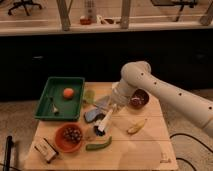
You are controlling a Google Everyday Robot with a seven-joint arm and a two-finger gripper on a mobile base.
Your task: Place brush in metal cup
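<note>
My gripper [113, 104] hangs over the table [145, 145], at the upper end of the brush [106, 120] and its white handle; whether it is clenched, I cannot tell.

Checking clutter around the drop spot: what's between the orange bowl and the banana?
Camera view: the brush slants down from the gripper into that gap, its end at what looks like the metal cup. Gripper sits beside the dark red bowl.

Wooden table [145, 147], speckled floor [17, 117], dark cabinets [65, 55] behind.
</note>
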